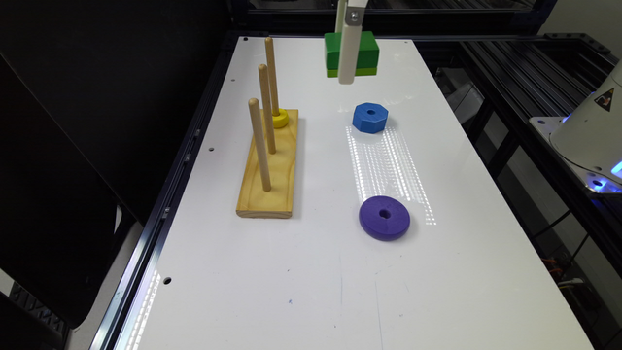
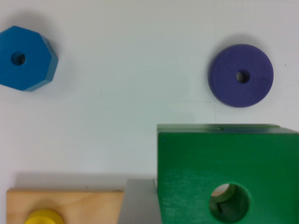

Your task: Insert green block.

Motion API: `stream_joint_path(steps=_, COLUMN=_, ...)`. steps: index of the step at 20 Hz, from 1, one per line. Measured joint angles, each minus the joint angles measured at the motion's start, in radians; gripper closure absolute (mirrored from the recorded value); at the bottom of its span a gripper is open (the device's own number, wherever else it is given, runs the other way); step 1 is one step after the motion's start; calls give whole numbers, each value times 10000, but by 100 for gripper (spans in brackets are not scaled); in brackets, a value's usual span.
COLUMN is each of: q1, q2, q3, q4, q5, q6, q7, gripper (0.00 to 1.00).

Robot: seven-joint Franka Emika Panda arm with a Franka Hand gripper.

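Gripper (image 1: 351, 73) hangs vertical at the far end of the table (image 1: 311, 272), well above the surface, fingers (image 1: 350, 53) pointing straight down and clamped on the green block (image 1: 364, 51), one grey finger flat against its side in the wrist view.

- Three upright pegs (image 1: 266, 109) rise from the wooden base (image 1: 269, 181), in line and close together.
- A yellow ring (image 1: 281, 118) sits on the far peg.
- Blue octagonal block (image 1: 370, 117) and purple disc (image 1: 384, 218) lie well apart on the white table (image 1: 301, 282).
- The table between base and blocks looks bare.
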Motion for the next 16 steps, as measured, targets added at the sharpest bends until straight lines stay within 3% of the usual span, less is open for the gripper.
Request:
stream_joint_path(steps=6, q1=-22, q2=415, q3=1, q4=426, q5=-17, q6=-1, q7=-1, gripper=100)
stream_joint_path(steps=16, q1=-22, q2=451, q3=42, q4=502, q5=-17, q6=0, q7=0, gripper=100)
